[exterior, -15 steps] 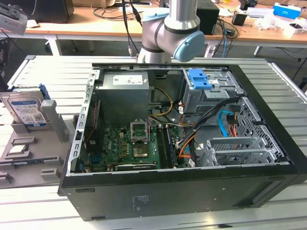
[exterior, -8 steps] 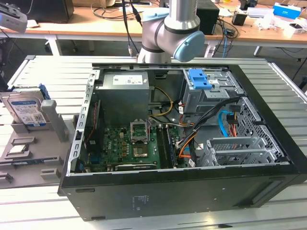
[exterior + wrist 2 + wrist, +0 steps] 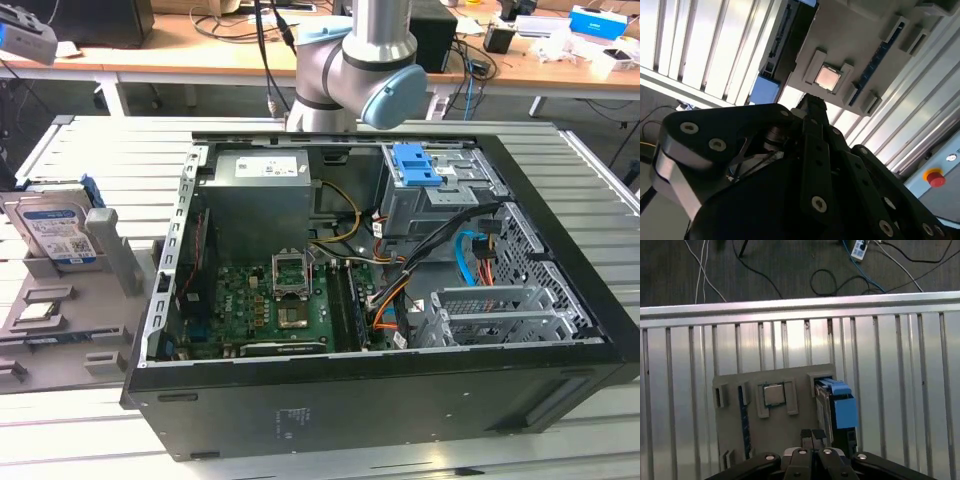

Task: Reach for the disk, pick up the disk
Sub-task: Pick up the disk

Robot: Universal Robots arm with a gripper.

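Observation:
The disk (image 3: 55, 235) stands on edge in a slot of a grey holder tray (image 3: 70, 345) at the exterior view's left, its white-and-blue label facing out. In the first wrist view I look down on the disk (image 3: 832, 405), its blue bracket uppermost. The gripper (image 3: 812, 436) hangs well above the tray (image 3: 790, 427), close beside the disk, with its two black fingers pressed together and nothing between them. In the second wrist view the gripper (image 3: 812, 102) points at the tray (image 3: 855, 40), and the disk (image 3: 765, 90) shows as a blue edge.
An open computer case (image 3: 560, 350) fills the middle of the slatted metal table (image 3: 600, 160), with a grey power supply (image 3: 260, 190) and a blue latch on a metal cage (image 3: 415, 165) inside. A processor chip (image 3: 773, 394) lies on the tray. A red stop button (image 3: 935, 177) sits nearby.

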